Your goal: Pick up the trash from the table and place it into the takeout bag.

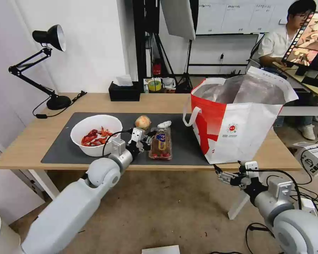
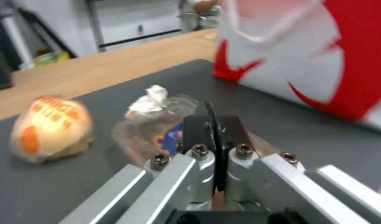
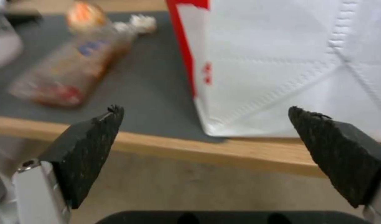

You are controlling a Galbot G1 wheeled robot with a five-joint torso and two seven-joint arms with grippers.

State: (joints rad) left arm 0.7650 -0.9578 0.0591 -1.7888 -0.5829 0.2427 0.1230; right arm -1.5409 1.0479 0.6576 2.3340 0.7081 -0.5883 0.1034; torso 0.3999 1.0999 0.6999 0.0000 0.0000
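Nearest my head camera are my two arms: the left pincer [image 1: 145, 138] reaches over the near edge of the surface [image 1: 31, 137], and in its wrist view its two black pads are pressed flat together with nothing between them. My right pincer [image 1: 223, 175] hovers above surface height, just off the near edge, in front of the takeout bag [image 1: 243, 120], pads spread wide and empty. The clear clamshell tray [image 1: 160, 144] lies just ahead and slightly to the right of the left pincer on the dark mat [image 1: 60, 141], its long axis running away from me toward the crumpled tissue [image 1: 164, 124] at its far end. The orange-beige lump [image 1: 143, 122] sits just left of the tissue, and the white bowl of crayfish shells [image 1: 95, 134] is to the left of my left arm. I judge the left arm far nearer the tray; the pincer would need to open before any grip. The tray carries a blue label and the lump orange lettering, neither readable; the bag bears a small round red logo [image 1: 232, 127].
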